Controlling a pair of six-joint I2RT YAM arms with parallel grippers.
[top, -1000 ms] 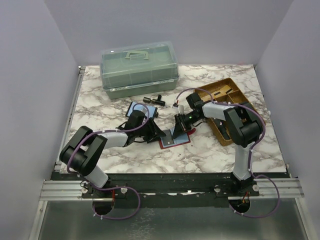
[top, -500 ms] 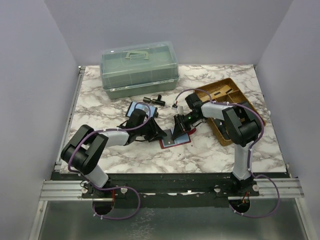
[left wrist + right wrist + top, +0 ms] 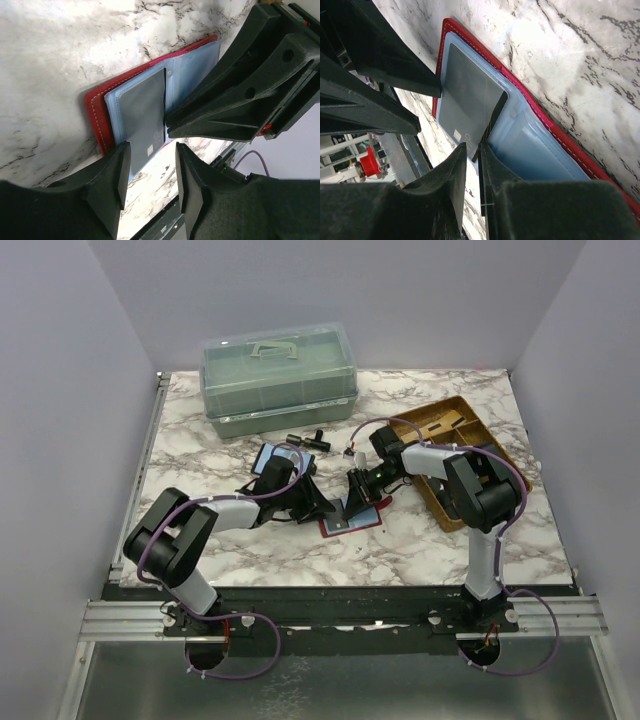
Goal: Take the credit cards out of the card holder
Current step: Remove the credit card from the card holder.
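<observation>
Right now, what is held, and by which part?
The right gripper seems to pinch the grey credit card by its edge, near a corner; the left gripper holds nothing.

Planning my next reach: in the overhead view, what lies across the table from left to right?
blue folding case → red wallet → wooden tray. The green box and the small black part overlap these in left-right position, so they are left out.

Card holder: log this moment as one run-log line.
card holder: open flat on marble table | credit card: still in holder's pocket | right gripper: shut on its long edge | left gripper: open, straddling its end
</observation>
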